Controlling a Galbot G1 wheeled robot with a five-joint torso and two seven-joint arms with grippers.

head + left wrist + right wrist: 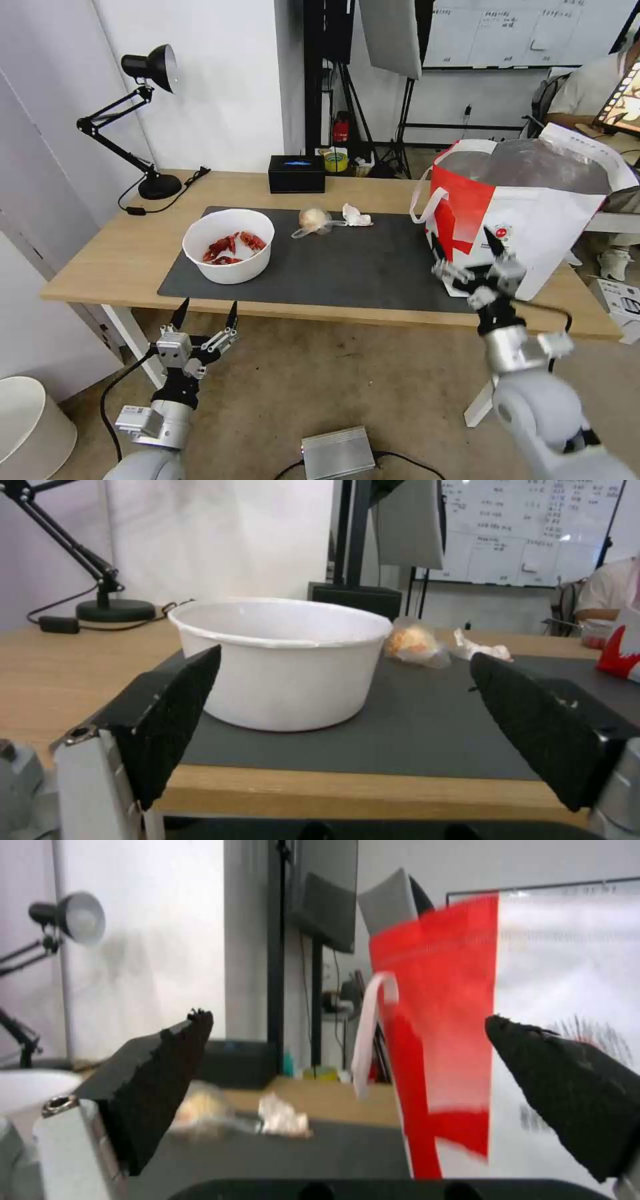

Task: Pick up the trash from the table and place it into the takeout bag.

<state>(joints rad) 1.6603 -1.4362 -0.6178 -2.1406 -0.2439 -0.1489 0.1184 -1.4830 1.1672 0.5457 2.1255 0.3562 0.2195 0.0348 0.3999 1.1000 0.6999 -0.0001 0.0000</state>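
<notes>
Left pincer (205, 312) spread apart, low before the bench's (100, 267) near edge, just short of the white bowl (229, 245) of crayfish shells on the dark mat (360, 267). Right pincer (467, 252) likewise apart, empty, against the near corner of the takeout bag (533, 200) at the right. Wrapped beige lump (313, 219) and crumpled tissue (355, 215) together at the mat's far edge.

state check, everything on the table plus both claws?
white bowl: upright, red shells inside
wrapped lump: lying on the mat
crumpled tissue: lying on the mat
takeout bag: standing, top open
desk lamp: standing, unlit
left claw: open, empty
right claw: open, empty
</notes>
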